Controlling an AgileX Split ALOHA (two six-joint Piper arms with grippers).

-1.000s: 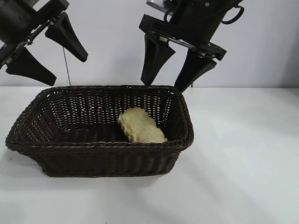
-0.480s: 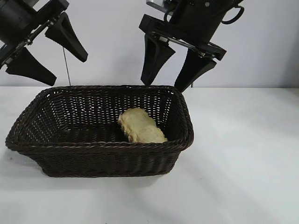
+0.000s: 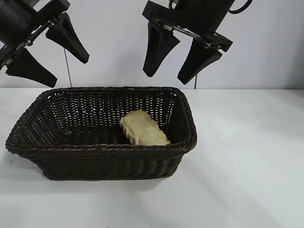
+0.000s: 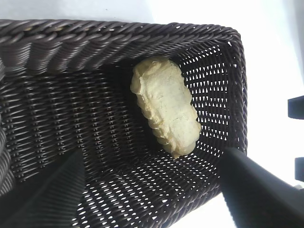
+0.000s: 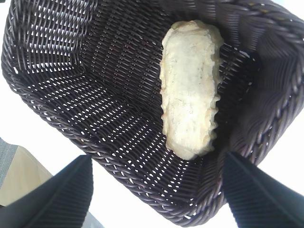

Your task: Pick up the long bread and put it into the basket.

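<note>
A smooth, matte white tabletop [image 3: 247, 166] fills the lower part of the exterior view; behind it stands a plain pale grey-white wall [image 3: 266, 52], meeting the table along a level line. On the table sits the large rectangular dark brown woven wicker basket [image 3: 102, 161] with flaring sides and a braided rim, casting a soft shadow toward the camera. The elongated golden-tan long bread [image 3: 142, 128] with ridged edges lies flat on the basket floor, close to the wall at the right of the exterior view, free of both tools. The left gripper [image 3: 47, 50], black with wedge-shaped fingers, hangs above the basket's left end, fingers spread apart and empty. The right gripper [image 3: 172, 59] hangs above the basket's far right corner, over the bread, fingers also apart, gripping nothing. A thin dark vertical rod [image 3: 68, 69] stands behind the basket against the wall.
</note>
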